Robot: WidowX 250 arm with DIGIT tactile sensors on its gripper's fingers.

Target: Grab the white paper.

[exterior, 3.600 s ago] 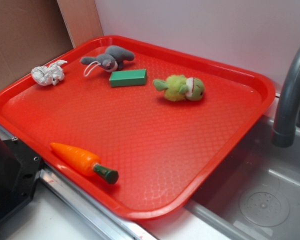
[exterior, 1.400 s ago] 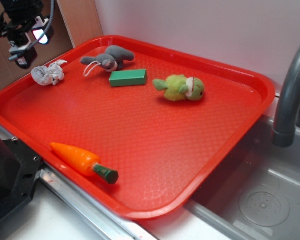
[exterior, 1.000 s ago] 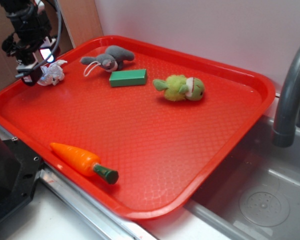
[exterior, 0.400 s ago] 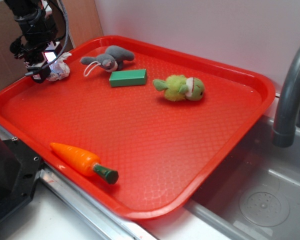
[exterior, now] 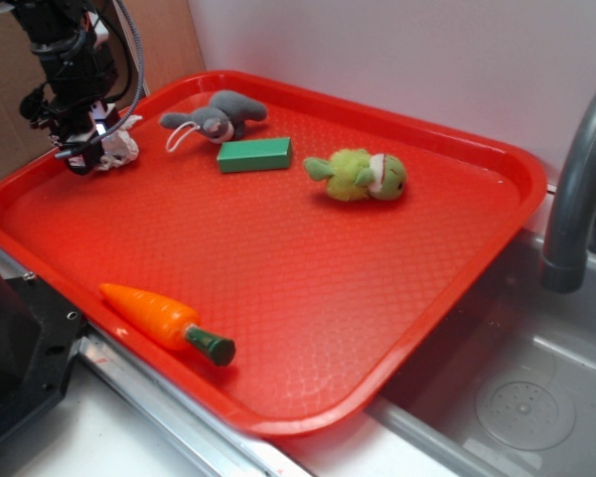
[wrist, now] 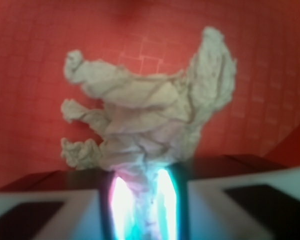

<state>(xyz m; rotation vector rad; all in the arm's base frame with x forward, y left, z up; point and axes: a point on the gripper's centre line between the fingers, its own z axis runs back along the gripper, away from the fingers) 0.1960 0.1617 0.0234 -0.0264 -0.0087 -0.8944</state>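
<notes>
The white paper (exterior: 122, 149) is a crumpled wad at the far left corner of the red tray (exterior: 308, 278). My gripper (exterior: 91, 155) has come down from above onto the wad's left side. In the wrist view the paper (wrist: 150, 107) fills the middle, and its lower end is pinched in the narrow gap between my two glowing pads (wrist: 122, 205). My gripper (wrist: 142, 210) is shut on the paper, which still lies on the tray floor.
On the tray also lie a grey plush mouse (exterior: 219, 112), a green block (exterior: 254, 154), a green plush toy (exterior: 358, 175) and a toy carrot (exterior: 159, 318). A grey faucet (exterior: 576, 189) and a sink (exterior: 517, 397) are at the right. A cardboard wall (exterior: 10, 89) stands behind the gripper.
The arm entered from the upper left and came down onto the paper. The wad has been nudged slightly right, and the fingers now close round its left end.
</notes>
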